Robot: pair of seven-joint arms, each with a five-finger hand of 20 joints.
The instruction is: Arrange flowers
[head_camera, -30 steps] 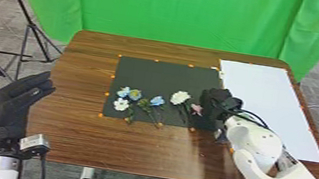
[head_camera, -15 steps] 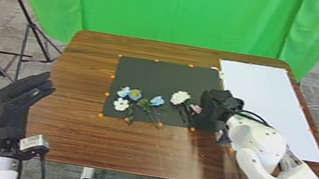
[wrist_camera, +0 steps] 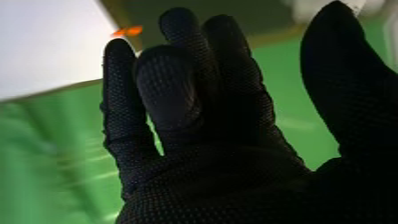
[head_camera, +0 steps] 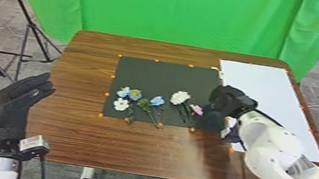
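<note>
Black mat [head_camera: 164, 78]: flowers [head_camera: 181, 97] lie on its near half, heads away from the robot. Pink flower [head_camera: 196, 110] lies just beside the right hand [head_camera: 222, 102]. Right hand: open, fingers loosely extended, nothing gripped. Left hand [head_camera: 18, 100]: open, idle, off the mat. Handling, as judged: light; petals soft, easily crushed; stems [head_camera: 153, 115] thin, fairly stiff, liable to roll. Recommended hold: gentle mid-stem pinch, clear of petals.

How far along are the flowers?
Looks mostly done: flowers lie in an uneven row on the dark mat, the pink one nearest the right hand. In hand: nothing visible, fingers extended. Remaining: perhaps evening out the staggered blooms.
</note>
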